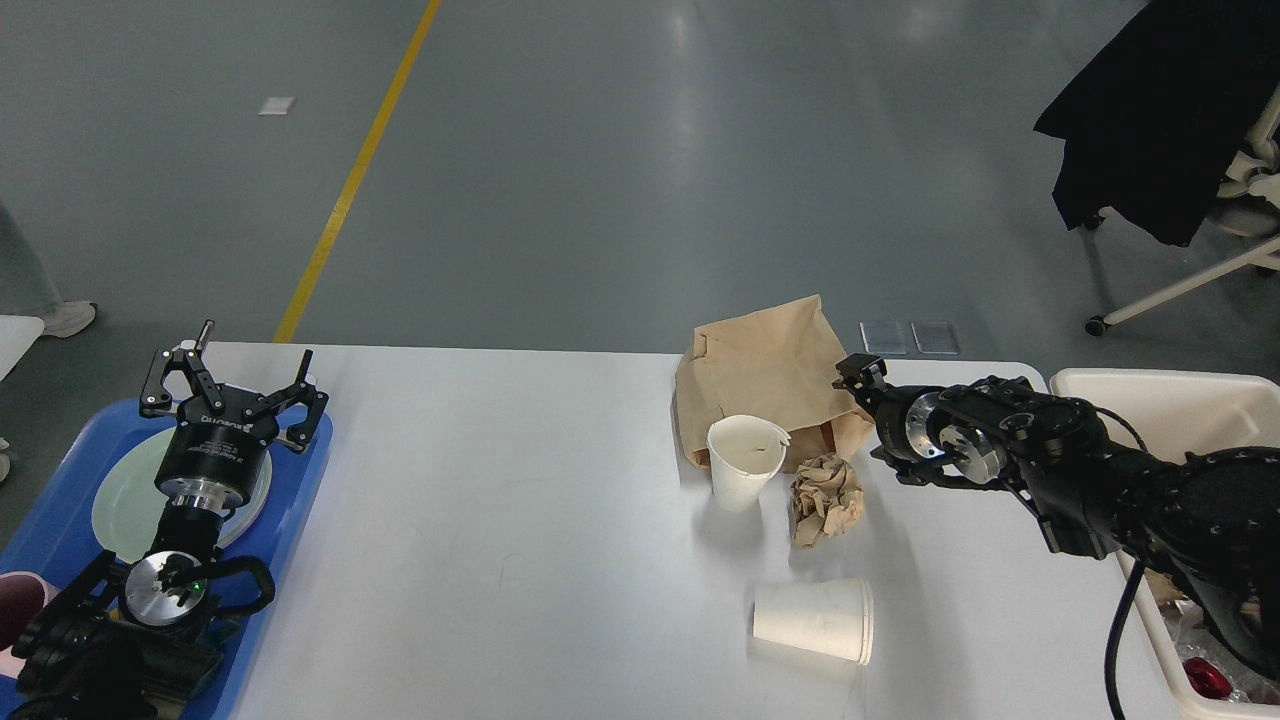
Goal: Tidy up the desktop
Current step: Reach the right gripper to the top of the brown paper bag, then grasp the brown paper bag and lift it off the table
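At the far left a blue tray (300,470) overlaps the left end of the bench (500,520), the wide white top that fills most of the view. In the tray lies a pale green plate (120,500), and a dark pinkish cup (15,605) shows at the tray's near left edge, mostly cut off. Over the plate hangs the left gripper (232,385), its fingers spread wide with nothing between them.

The middle of the bench is bare. Right of centre a brown paper bag (770,375) sits near the far edge. Just in front of it stands an upright white paper cup (742,465), its rim dented on the right; what sits inside I cannot make out. Beside that cup, to its right, lies a crumpled ball of brown paper (825,498). Nearer to me a second white paper cup (815,620) lies on its side, mouth to the right.

The right gripper (860,375) reaches in low from the right, its tip at the right edge of the bag; it is dark and seen end-on, so I cannot tell whether it is spread or closed.

At the far right a cream bin (1160,385) stands against the bench end, holding crumpled paper, silvery foil and something red.
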Motion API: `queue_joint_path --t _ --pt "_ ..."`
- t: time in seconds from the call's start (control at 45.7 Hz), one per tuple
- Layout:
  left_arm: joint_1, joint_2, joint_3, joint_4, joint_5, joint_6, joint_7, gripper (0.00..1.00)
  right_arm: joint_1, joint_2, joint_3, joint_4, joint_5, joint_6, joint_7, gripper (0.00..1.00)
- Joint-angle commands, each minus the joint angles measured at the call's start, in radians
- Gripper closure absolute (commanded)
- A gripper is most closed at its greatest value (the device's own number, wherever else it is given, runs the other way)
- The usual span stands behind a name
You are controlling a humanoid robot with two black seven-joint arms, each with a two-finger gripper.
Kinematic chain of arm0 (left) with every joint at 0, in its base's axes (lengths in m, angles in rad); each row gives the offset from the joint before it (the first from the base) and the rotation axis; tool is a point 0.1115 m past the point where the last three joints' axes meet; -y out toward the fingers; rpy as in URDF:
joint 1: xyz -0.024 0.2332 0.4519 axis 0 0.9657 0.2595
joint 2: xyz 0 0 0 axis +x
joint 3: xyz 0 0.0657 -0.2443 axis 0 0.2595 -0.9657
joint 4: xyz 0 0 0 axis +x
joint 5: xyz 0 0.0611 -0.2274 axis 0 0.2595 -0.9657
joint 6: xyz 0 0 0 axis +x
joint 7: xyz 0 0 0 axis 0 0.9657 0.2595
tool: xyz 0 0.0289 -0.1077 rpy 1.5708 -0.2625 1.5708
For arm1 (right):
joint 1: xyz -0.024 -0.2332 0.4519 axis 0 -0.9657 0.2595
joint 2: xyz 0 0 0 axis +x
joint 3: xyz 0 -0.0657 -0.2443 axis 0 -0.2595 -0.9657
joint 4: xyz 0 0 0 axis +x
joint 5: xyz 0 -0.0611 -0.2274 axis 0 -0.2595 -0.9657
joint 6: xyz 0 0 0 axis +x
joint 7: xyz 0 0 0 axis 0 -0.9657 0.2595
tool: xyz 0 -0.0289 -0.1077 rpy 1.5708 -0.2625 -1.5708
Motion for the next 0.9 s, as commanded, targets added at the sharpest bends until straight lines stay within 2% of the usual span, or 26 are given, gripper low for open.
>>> queue_joint_path --t 0.0,0.131,0.285,0.438,0.526,0.701,0.766,0.876 --pt "0.000 0.000 0.000 0.000 0.000 0.000 0.000 0.04 -0.009 0.010 0.068 -0.035 -0.002 -0.031 0.006 0.00" --pt "0.000 0.000 0.000 0.000 0.000 0.000 0.000 0.04 -0.015 0.071 0.065 -0.088 -0.010 -0.029 0.004 0.00" --pt "0.000 0.000 0.000 0.000 0.000 0.000 0.000 0.04 -0.026 0.079 0.066 -0.105 -0.010 -0.035 0.006 0.00" --pt "0.000 0.000 0.000 0.000 0.000 0.000 0.000 0.04 -0.029 0.079 0.068 -0.107 -0.010 -0.049 0.019 0.11" --pt "0.000 -0.001 0.000 0.000 0.000 0.000 0.000 0.04 -0.029 0.081 0.072 -0.105 -0.008 -0.046 0.026 0.30" --pt "0.000 0.000 0.000 0.000 0.000 0.000 0.000 0.04 -0.029 0.087 0.069 -0.104 -0.010 -0.041 0.026 0.60" --pt "0.000 0.000 0.000 0.000 0.000 0.000 0.000 0.04 -0.029 0.091 0.068 -0.102 -0.010 -0.040 0.026 0.75" --pt "0.000 0.000 0.000 0.000 0.000 0.000 0.000 0.04 -0.029 0.090 0.066 -0.102 -0.010 -0.032 0.026 0.92"
